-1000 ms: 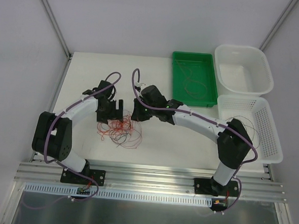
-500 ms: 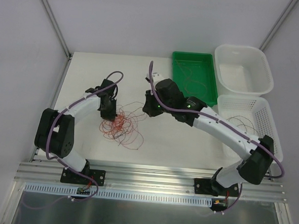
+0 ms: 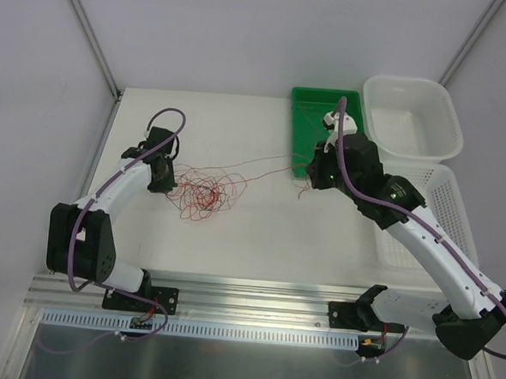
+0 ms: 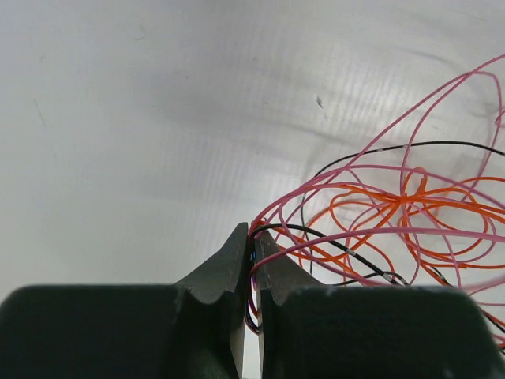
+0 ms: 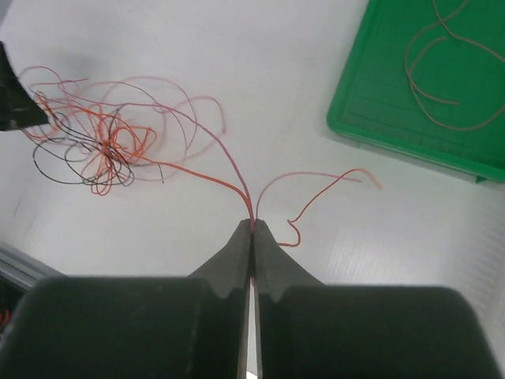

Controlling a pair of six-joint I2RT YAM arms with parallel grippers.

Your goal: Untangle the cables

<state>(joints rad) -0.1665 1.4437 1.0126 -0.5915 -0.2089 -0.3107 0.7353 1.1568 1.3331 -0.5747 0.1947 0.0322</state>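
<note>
The cables form a loose tangle (image 3: 203, 191) of red, orange and black strands on the white table. My left gripper (image 3: 163, 178) is at the tangle's left edge, shut on pink and black strands (image 4: 252, 237), and the orange loops (image 4: 410, 207) spread out to its right. My right gripper (image 3: 311, 172) hangs by the green tray's near-left corner, shut on thin red strands (image 5: 253, 224). One of these runs back, drawn out, to the tangle (image 5: 102, 146). A free end (image 5: 347, 178) curls off to the right.
The green tray (image 3: 303, 102) holds a separate thin cable (image 5: 434, 71). A white tub (image 3: 409, 143) stands at the back right, with a white slatted basket (image 3: 454, 210) in front of it. The table's left edge runs close to my left arm.
My left gripper shut on the tangle's edge and drew back to the left. My right arm swung right to the green tray with its strands, drawing one out of the tangle.
</note>
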